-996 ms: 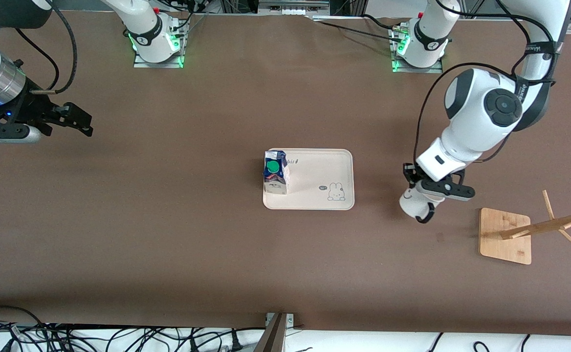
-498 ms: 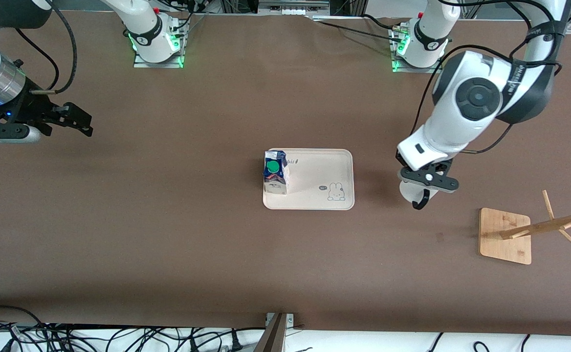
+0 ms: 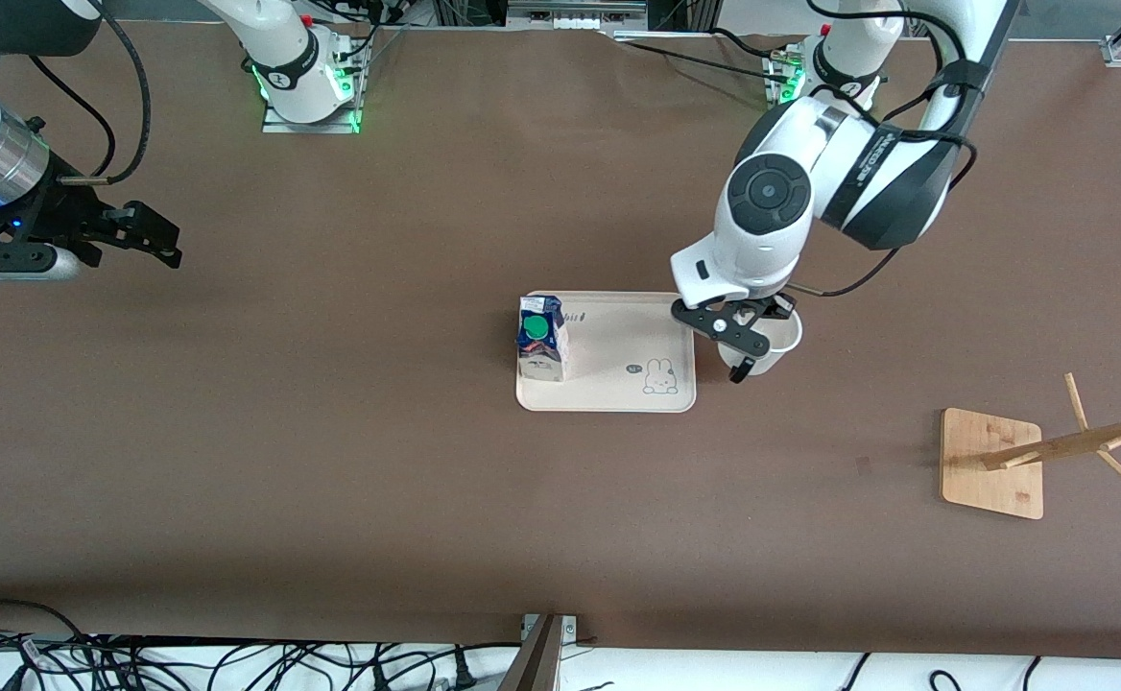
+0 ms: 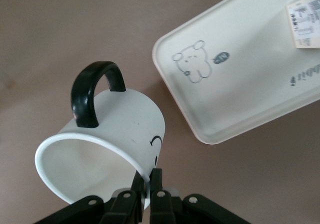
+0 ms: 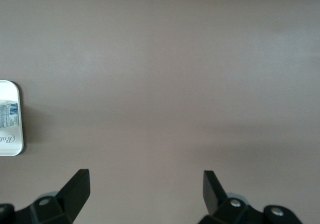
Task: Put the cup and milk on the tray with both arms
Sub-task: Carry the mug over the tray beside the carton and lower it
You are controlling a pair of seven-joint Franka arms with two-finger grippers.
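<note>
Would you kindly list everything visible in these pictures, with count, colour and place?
tray: one, cream, mid-table, with a bunny drawing.
milk: one, blue and cream with a green cap, upright on the tray at its end toward the right arm.
cup: one, white with a black handle, held in the air over the table just off the tray's end toward the left arm.
wooden rack: one, light wood, near the left arm's end of the table, nearer the front camera than the tray.
table: one, brown.
left gripper: black, fingers clamped on the cup's rim.
right gripper: black, open, waiting over the right arm's end of the table.
</note>
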